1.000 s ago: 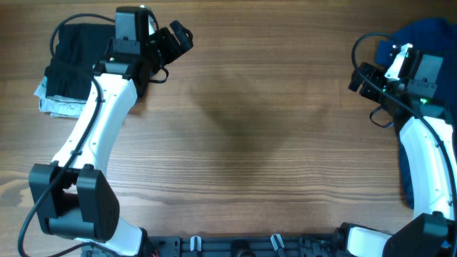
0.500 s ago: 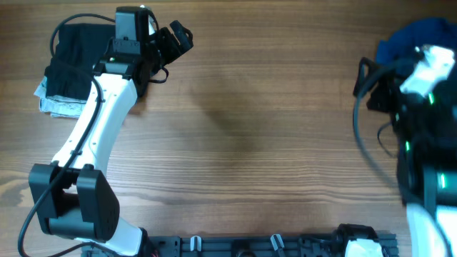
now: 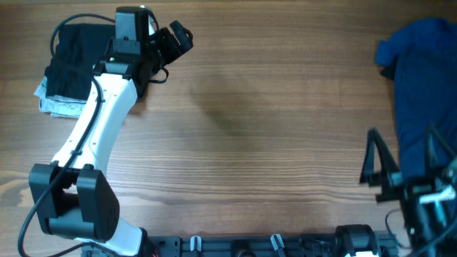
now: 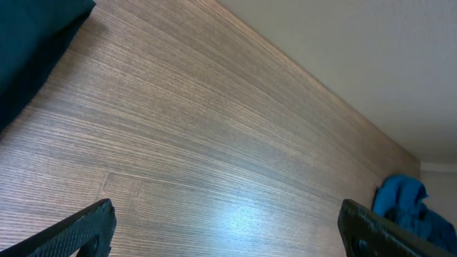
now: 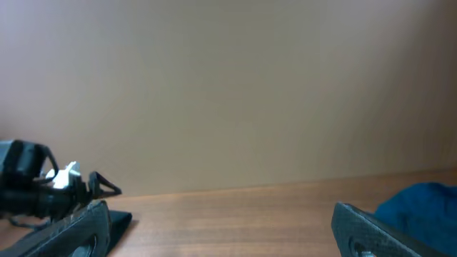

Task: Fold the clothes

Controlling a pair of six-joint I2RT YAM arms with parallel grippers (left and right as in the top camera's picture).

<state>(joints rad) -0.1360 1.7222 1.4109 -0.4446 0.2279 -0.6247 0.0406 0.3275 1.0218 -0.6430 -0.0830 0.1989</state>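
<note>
Shows royal-blue garment (image 3: 421, 86) heaped on surface (image 3: 271, 128) at frame's right edge, long axis top-to-bottom, just beside released right hand (image 5: 221, 208), well apart from released left hand (image 3: 173, 41) by black shorts (image 3: 75, 53) upper left.

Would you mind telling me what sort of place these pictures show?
Probably an indoor robot test bench: a wood-grain table, a white robot arm mounted at its near edge, a plain beige wall, and a blue garment lying there.

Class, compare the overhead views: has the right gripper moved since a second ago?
Yes. The right gripper has drawn back toward the near edge of the table, down alongside the blue garment.
</note>
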